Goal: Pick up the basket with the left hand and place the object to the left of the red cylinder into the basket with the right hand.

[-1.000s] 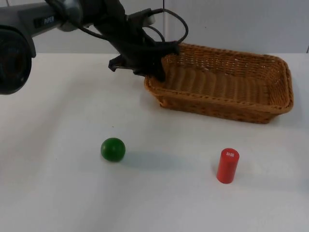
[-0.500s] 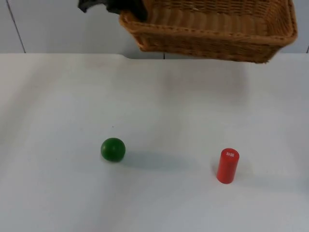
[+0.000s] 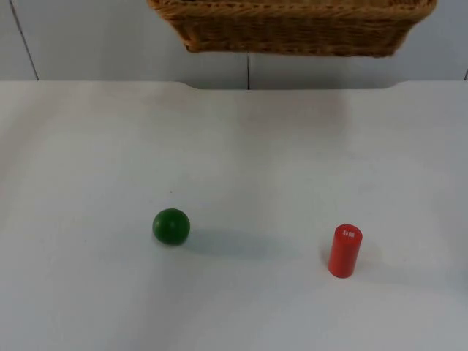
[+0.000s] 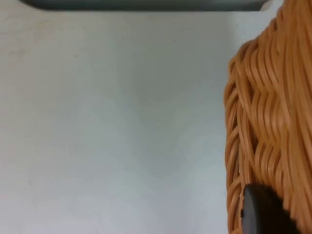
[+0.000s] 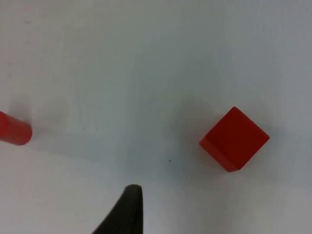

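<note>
The woven wicker basket [image 3: 292,25] hangs above the white worktop [image 3: 234,146], the left end effector's fingertip [image 4: 261,212] against its wall, well apart from the green ball [image 3: 171,226] lying left of the upright red cylinder [image 3: 344,251].

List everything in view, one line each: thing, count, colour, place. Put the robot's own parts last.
basket: one, tan wicker, lifted off the table in front of the grey partition wall
green ball: one, green, on the white table, left of the red cylinder
red cylinder: one, red, upright on the table
red cube: one, red, on the table, apart from the cylinder
left gripper: one, black, at the basket's woven wall
right gripper: one, black, above the table near the cube
</note>
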